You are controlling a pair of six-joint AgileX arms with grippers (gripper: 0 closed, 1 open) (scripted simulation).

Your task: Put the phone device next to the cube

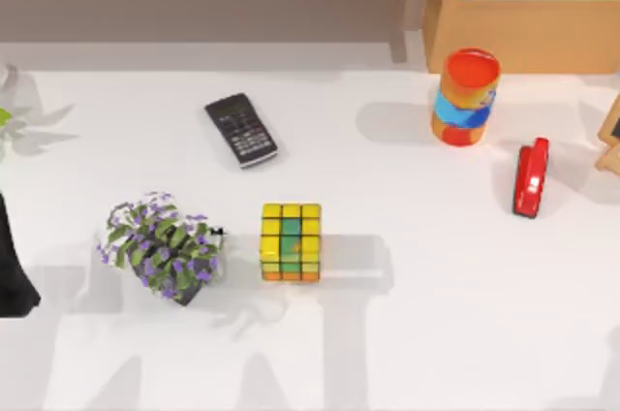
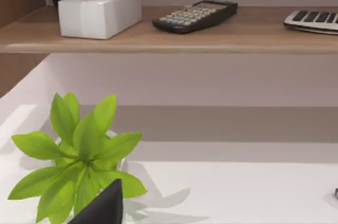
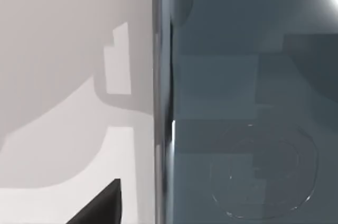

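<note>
The phone device (image 3: 248, 102) sits behind and left of the cube, black keypad face up on the white counter (image 3: 63, 49). The left arm is clearly nearer. One dark fingertip (image 3: 103, 205) shows; grip state cannot be told. The cube (image 1: 291, 241) waits mid-counter. No legible writing anywhere.

The cube (image 1: 291, 241) shows yellow, green and orange tiles in a black grid. Left of the cube, a plant (image 1: 160, 244) bears purple flowers. Right of it, a stapler (image 1: 530, 176) is red; the phone (image 3: 248, 102) is black with a keypad.
</note>
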